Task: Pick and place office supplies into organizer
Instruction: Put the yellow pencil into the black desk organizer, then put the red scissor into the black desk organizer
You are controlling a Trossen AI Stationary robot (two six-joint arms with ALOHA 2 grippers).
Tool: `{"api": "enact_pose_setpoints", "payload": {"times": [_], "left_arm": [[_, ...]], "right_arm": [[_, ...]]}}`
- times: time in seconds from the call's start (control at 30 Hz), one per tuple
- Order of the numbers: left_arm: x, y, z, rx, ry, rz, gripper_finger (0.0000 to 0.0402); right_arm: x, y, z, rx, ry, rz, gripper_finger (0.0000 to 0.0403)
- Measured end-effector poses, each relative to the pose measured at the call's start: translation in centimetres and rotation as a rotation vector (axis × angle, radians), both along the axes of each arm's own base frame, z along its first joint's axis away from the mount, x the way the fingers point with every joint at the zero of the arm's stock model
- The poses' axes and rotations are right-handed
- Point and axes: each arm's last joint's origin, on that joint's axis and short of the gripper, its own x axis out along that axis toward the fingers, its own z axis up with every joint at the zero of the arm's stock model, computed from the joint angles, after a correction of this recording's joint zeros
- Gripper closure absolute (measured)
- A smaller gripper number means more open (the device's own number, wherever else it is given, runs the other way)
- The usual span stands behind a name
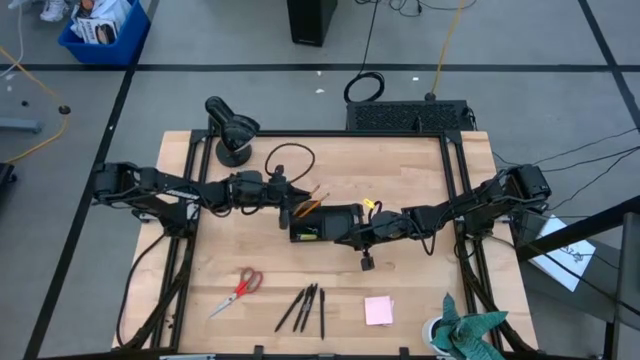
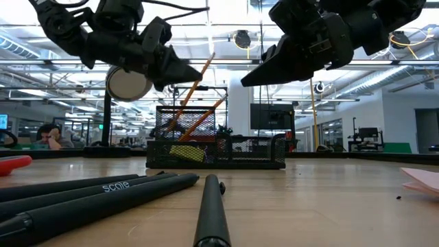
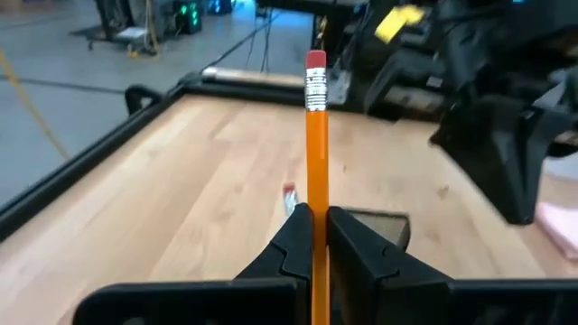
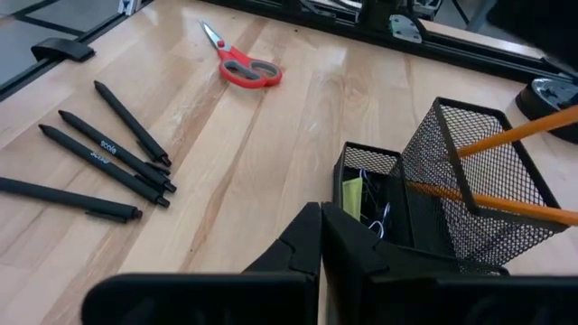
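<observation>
Orange against the pale wood, a pencil (image 3: 315, 144) stands clamped between the fingers of the left gripper (image 3: 318, 236), eraser end pointing away from the wrist. In the overhead view that gripper (image 1: 292, 203) sits near the middle of the butcher-block table (image 1: 420, 170), just beside the black mesh organizer (image 1: 322, 222), with the pencil slanting over the organizer's tall cup. From table height two orange pencils lean in that mesh cup (image 2: 185, 127), the upper one reaching to the left gripper's fingertips. The right gripper (image 4: 321, 236) is clenched on nothing and hovers just above the organizer's other side; its wrist view looks down onto the low compartments, where a small yellow piece (image 4: 351, 196) and some thin clips lie.

Toward the front edge of the table, well apart from the organizer, the red-handled scissors (image 1: 238, 289) lie at the left, four black pens (image 1: 305, 306) lie in a loose fan in the middle, and the pink sticky-note pad (image 1: 378, 310) lies to the right. A teal plant in a white pot stands at the front right corner. A round black device (image 1: 233, 132) stands at the back left corner.
</observation>
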Motion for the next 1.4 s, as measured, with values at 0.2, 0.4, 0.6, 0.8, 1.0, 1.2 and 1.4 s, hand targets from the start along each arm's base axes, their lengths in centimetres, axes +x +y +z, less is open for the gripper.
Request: {"api": "enact_pose_setpoints", "payload": {"times": [0.2,0.4,0.6,0.8,1.0,1.2,1.4], "left_arm": [[0.2,-0.2,-0.8,-0.013,0.046,0.017,0.0376],[1.0,-0.2,-2.9,-0.02,0.098,0.05,0.0376],[1.8,-0.1,-4.5,-0.035,0.106,0.058,0.0376],[1.9,0.0,-5.1,-0.051,0.124,0.065,0.0376],[1.9,-0.1,-5.2,-0.08,0.129,0.039,0.0376],[2.0,-0.5,-5.0,-0.09,0.104,-0.035,0.0353],[2.2,-1.0,-4.7,-0.063,0.088,-0.065,0.0284]], "right_arm": [[0.0,0.0,0.0,-0.005,-0.006,0.002,0.0399],[0.0,0.0,0.0,-0.006,-0.006,0.001,0.0399],[0.0,0.0,0.0,-0.006,-0.006,0.0,0.0399],[0.0,0.0,0.0,-0.006,-0.005,0.001,0.0399],[0.0,0.0,0.0,-0.006,-0.005,0.0,0.0399],[0.0,0.0,0.0,-0.006,-0.005,0.0,0.0399],[0.0,0.0,0.0,-0.008,0.002,0.0,0.0399]]}}
